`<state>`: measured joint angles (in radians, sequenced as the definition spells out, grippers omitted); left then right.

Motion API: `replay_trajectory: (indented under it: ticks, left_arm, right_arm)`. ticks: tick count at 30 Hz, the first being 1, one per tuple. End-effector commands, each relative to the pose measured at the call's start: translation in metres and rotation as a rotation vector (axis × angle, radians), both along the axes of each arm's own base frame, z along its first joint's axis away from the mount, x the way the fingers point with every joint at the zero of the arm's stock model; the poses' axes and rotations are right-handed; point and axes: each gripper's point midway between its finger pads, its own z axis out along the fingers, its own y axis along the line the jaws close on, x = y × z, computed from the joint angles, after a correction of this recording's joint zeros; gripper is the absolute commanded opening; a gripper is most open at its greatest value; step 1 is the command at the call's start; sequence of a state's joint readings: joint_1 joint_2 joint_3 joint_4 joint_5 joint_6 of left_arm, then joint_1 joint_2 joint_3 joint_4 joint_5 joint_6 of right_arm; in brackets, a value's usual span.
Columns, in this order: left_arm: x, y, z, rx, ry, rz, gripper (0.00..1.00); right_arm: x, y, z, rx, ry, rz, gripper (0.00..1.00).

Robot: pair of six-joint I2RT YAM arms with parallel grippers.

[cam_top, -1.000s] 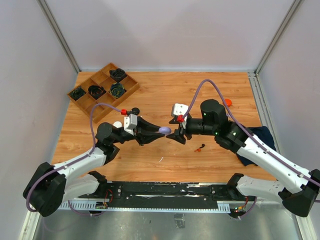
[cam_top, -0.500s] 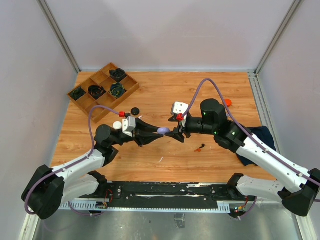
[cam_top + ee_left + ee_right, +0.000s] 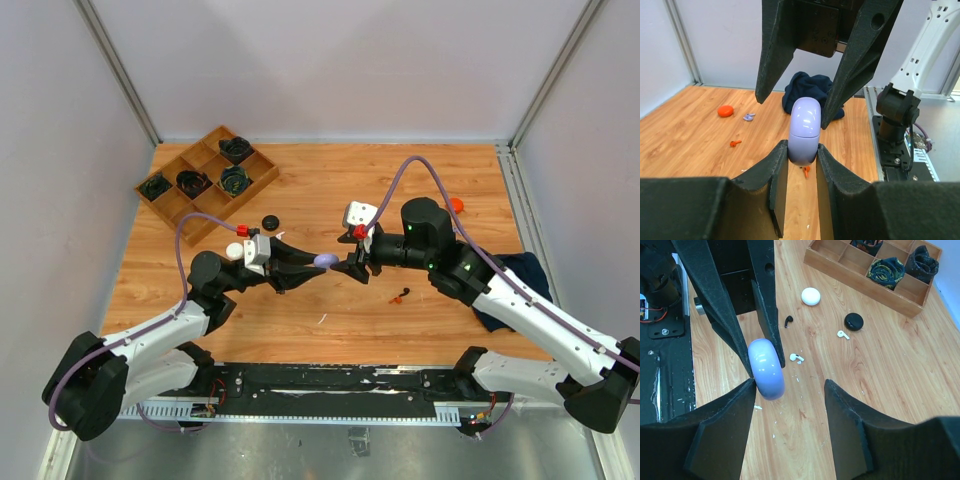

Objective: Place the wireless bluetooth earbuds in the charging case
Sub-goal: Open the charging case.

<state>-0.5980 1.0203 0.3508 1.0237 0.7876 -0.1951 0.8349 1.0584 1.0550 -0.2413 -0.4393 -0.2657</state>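
Wooden tabletop [image 3: 400, 180]: earbuds [image 3: 796, 358] lie loose. Left claw [image 3: 802, 156] clamps shut purple case [image 3: 805, 127]; right claw [image 3: 790, 384] open, straddling it. Opening, insertion outstanding.

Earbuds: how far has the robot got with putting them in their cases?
Nothing looks done: a black bud, white bud, purple bud and orange bud lie loose on the table. In hand: left fingers pinch the closed purple case; right fingers stand open astride it. Left: open it, seat the buds.
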Motion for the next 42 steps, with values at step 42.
replay_trajectory:
  ticks: [42]
  left_arm:
    - [0.032, 0.020, -0.035, 0.041, 0.010, 0.255, 0.00]
  right_arm:
    - [0.053, -0.034, -0.003, -0.145, 0.071, -0.325, 0.64]
